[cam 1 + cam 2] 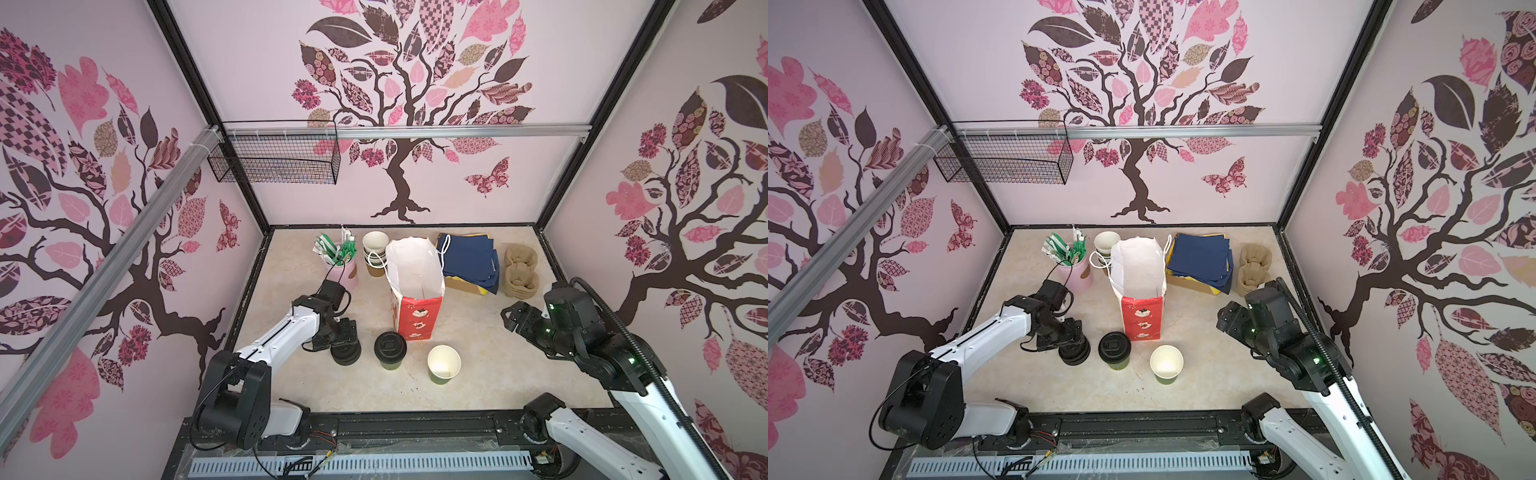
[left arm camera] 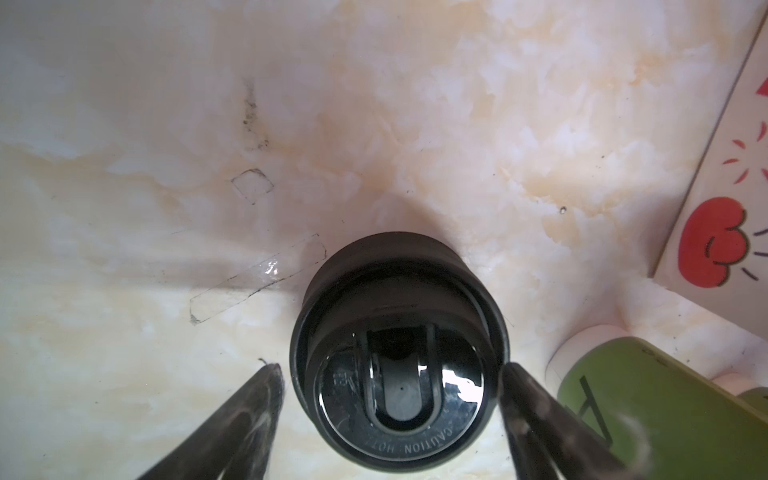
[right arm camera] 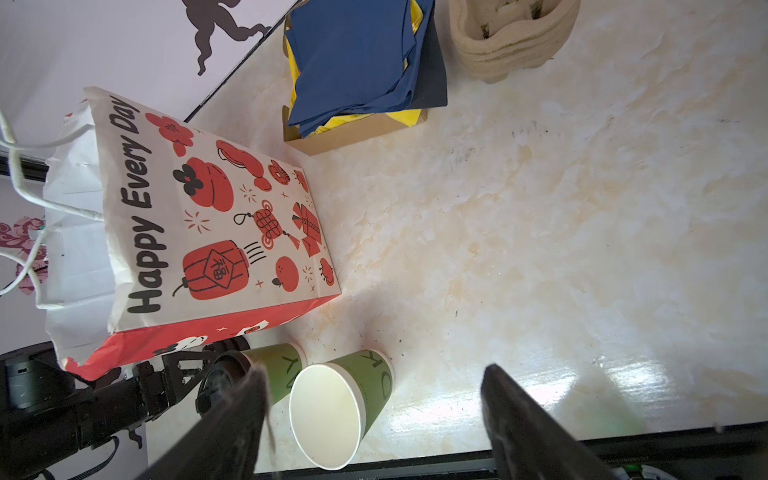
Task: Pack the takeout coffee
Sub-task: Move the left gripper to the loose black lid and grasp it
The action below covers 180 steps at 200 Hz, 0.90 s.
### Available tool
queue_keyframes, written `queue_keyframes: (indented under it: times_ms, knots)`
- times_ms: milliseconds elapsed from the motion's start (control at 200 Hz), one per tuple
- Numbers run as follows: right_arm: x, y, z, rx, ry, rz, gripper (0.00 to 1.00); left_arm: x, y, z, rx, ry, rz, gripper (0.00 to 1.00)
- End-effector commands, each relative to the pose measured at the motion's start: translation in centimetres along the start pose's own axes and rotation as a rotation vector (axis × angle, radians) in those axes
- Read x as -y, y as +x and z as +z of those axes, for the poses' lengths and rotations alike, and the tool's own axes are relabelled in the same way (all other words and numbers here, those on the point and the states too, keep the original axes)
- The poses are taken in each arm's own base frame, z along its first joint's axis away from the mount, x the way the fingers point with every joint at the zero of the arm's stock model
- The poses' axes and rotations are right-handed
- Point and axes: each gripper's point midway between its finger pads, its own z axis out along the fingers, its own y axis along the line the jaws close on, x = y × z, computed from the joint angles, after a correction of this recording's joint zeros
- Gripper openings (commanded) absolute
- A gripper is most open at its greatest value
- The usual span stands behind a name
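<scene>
Before bag (image 1: 417,320), lidded cup (image 1: 390,348), open cup (image 1: 444,363) stand upright; left claw (image 2: 390,370) wide astride lid stack (image 2: 395,282); right claw (image 3: 374,370) wide.

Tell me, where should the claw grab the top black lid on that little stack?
By its round outer rim, from straight above. The top lid lies flat on the upright lid stack, so only its edge offers opposite sides to pinch. The open left gripper straddles it, one finger on each side.

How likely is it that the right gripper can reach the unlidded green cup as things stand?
Probably yes: the right gripper is open, and only bare table lies between it and the unlidded green cup.
</scene>
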Motion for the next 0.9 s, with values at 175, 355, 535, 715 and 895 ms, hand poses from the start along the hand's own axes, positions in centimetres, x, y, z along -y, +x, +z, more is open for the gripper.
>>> queue_keyframes:
  times_ms: [175,355,535,715,895]
  knots:
    - [0.2,-0.4,-0.2,0.018,0.007,0.009,0.84,0.5,0.4,0.8,-0.036,0.026,0.030,0.81]
    - [0.2,-0.4,-0.1,0.017,0.010,0.009,0.84,0.6,0.5,1.1,-0.043,0.025,0.038,0.80]
    - [0.1,-0.5,-0.2,0.022,0.009,0.007,0.84,0.5,0.4,1.2,-0.044,0.013,0.042,0.78]
    - [0.1,-0.6,-0.3,0.023,0.008,0.009,0.84,0.3,0.1,0.6,-0.022,0.000,0.047,0.73]
    - [0.0,-0.6,-0.4,0.026,0.006,0.009,0.84,0.5,0.0,-0.5,0.014,0.011,0.034,0.69]
